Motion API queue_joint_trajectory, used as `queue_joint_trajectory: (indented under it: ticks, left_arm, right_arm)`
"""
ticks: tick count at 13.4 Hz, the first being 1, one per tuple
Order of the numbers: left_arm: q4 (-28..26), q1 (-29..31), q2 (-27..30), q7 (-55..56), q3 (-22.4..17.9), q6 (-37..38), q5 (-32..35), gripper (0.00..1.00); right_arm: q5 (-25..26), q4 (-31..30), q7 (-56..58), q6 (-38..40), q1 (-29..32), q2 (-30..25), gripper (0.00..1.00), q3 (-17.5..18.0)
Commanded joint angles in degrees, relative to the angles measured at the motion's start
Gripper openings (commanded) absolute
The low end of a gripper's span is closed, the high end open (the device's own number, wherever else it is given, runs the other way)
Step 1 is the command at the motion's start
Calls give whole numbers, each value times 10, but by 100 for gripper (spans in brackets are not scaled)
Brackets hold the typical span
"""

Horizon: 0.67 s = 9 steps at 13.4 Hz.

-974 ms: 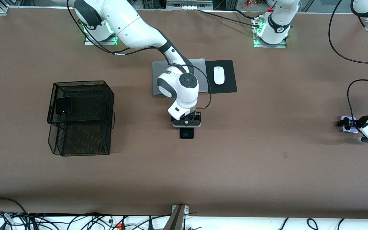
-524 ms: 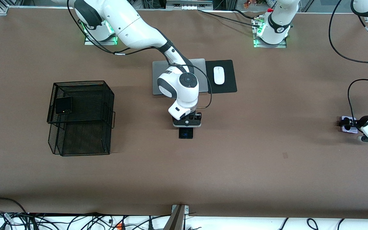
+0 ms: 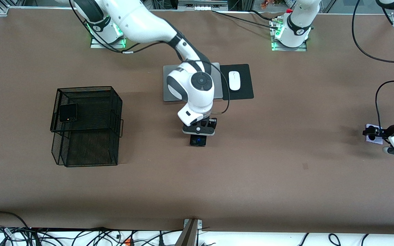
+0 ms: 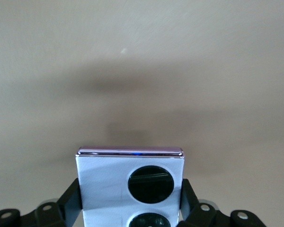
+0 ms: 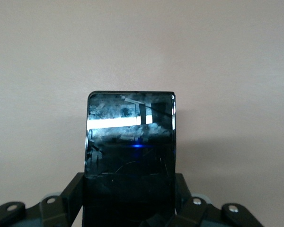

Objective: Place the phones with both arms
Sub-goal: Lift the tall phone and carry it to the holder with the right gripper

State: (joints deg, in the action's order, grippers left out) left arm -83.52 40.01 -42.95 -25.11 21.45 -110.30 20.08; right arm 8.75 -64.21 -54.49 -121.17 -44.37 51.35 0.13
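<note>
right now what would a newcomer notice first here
Probably the right gripper at mid-table, shut on a slim black phone, just nearer the camera than the silver laptop. Next, the left gripper at the left arm's end of the table, shut on a lilac-white phone. A folded black phone lies on the black mesh rack.

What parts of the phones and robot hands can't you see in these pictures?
- Front view: the black phone is mostly under the right gripper.
- Front view: the lilac-white phone is partly covered by the left gripper.
- Left wrist view: the lilac-white phone's lower lens is cut off by the edge.
- Right wrist view: the black phone's lower end sits hidden between the jaws.
</note>
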Motion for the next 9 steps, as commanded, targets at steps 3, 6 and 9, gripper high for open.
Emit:
queue_joint_trajectory:
  ticks: [3,6,9]
  left_arm:
    - [19,-7,40,59,80,107,-14,23]
    - [31,-41,41,179,121,151,-14,23]
    - [30,-129,37,330,125,150,-13,23]
  right_arm:
    - [-44,-14,108,137,48,-120,64,1]
    - [-44,-139,210,155,107,-230,64,1]
    - [-43,-287,305,125,170,-349,65,0]
